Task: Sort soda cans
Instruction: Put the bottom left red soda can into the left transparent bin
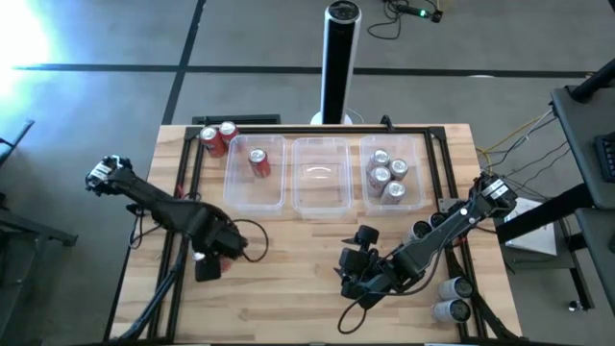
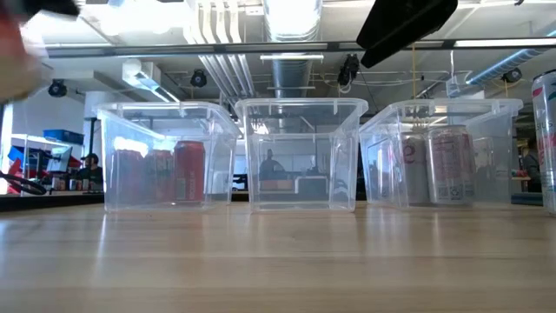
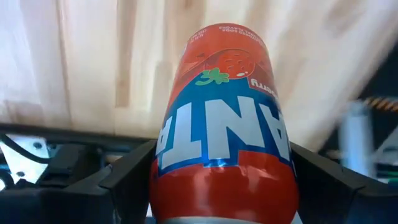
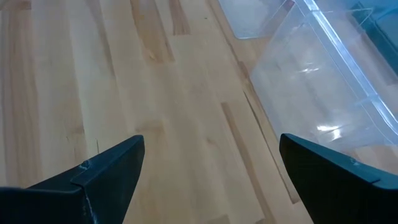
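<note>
Between the left hand [image 3: 217, 186] fingers, a red soda can [image 3: 221, 124] sits clamped above the desk [image 1: 288, 279]; the right hand [image 4: 208, 168] hangs spread wide, empty.

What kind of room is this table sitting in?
Probably a robotics lab or workshop: bare ducts overhead, cables on a concrete floor, and two robot arms at a wooden table with clear tubs.

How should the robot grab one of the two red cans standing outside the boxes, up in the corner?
Probably from straight above, fingers closing on the round sides just under the silver top. The two red cans stand upright and close together beside the left tub, so coming in sideways might knock the neighbour.
</note>
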Motion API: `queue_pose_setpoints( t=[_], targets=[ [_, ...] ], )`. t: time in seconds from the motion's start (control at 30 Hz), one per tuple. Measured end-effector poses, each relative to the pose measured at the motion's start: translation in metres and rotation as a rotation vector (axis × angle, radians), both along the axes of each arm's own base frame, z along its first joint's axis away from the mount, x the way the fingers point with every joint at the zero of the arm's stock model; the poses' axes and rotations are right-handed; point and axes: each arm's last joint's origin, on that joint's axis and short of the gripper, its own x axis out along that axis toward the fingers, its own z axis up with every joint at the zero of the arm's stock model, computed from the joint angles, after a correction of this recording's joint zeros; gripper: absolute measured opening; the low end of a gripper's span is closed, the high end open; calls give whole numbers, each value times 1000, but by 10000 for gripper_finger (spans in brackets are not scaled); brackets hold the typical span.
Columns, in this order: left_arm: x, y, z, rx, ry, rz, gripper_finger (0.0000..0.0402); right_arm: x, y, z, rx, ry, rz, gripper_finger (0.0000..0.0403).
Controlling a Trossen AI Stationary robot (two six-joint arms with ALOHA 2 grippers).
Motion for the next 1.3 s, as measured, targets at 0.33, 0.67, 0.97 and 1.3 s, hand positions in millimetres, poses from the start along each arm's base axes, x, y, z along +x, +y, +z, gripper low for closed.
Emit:
queue_pose_setpoints(
  t=[0.33,0.67,0.97,1.3],
  targets=[
    [16,31,105,220,-457,68,288,0,0,0,-15,3,9,368],
    [46,136,102,399,-362,104,288,0,0,0,-27,8,22,368],
    [79,199,57,386,-138,91,288,0,0,0,-20,13,22,368],
    [94,211,8,332,42,21,287,-2,1,-1,-2,19,22,368]
  ],
)
